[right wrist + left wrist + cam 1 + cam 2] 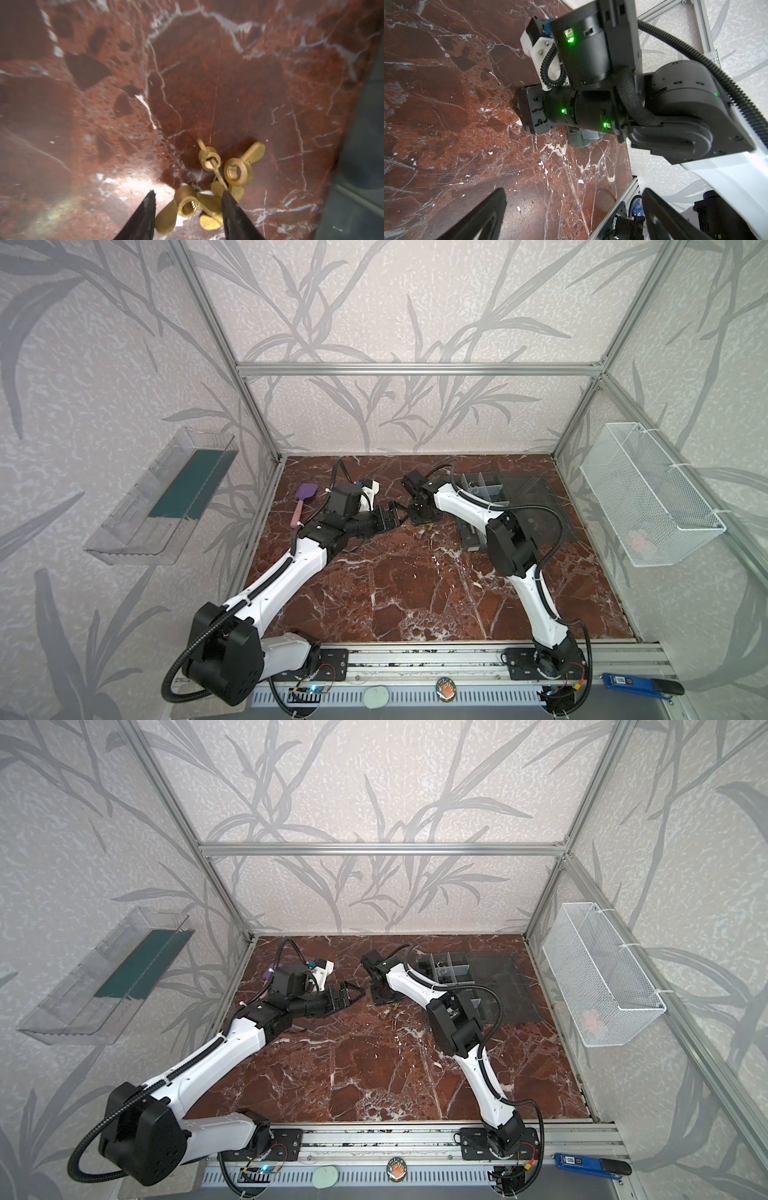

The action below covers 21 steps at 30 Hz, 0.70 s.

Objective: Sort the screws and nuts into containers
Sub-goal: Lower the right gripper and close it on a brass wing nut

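Red-brown marble tabletop is being viewed from above. At far left a wall shelf is hanging; a purple spatula is lying at the table's upper left. Left of centre, the left gripper is being held open, empty. At centre, the right gripper, tips parted, is being held astride one of the brass nuts on the marble, not pinching it. Upper right, the containers are sitting, then a white mesh basket.

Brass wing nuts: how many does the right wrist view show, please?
3 brass wing nuts: one between the fingers of the right gripper, two clustered just beyond; a stray wing hints another may be hidden.
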Tool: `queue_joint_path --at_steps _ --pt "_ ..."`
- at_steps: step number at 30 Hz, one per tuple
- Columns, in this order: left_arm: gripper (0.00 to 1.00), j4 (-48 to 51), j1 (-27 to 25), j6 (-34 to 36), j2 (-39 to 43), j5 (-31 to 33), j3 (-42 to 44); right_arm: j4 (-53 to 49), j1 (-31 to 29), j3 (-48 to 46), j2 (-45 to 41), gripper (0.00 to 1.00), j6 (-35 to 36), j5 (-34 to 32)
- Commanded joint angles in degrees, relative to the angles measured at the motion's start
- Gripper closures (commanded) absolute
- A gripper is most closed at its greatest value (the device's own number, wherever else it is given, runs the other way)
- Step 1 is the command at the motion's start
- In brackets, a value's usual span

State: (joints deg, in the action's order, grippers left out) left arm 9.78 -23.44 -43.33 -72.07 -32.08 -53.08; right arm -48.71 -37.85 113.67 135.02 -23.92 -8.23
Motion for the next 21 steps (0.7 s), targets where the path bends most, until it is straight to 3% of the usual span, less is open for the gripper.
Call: queue_joint_path --at_steps 1,15,21 --pt "0.01 -1.05 0.29 -0.53 0.55 -0.54 0.48 -0.6 -0.23 -1.02 -1.03 0.51 0.37 -1.59" --pt "0.01 -1.26 -0.25 -1.05 0.82 0.26 0.96 4.69 -0.26 -10.09 -6.63 0.55 2.04 -1.4" --pt "0.01 -1.44 -0.54 -1.14 0.69 0.43 0.79 4.94 -0.22 -7.75 -4.91 0.55 2.57 0.25"
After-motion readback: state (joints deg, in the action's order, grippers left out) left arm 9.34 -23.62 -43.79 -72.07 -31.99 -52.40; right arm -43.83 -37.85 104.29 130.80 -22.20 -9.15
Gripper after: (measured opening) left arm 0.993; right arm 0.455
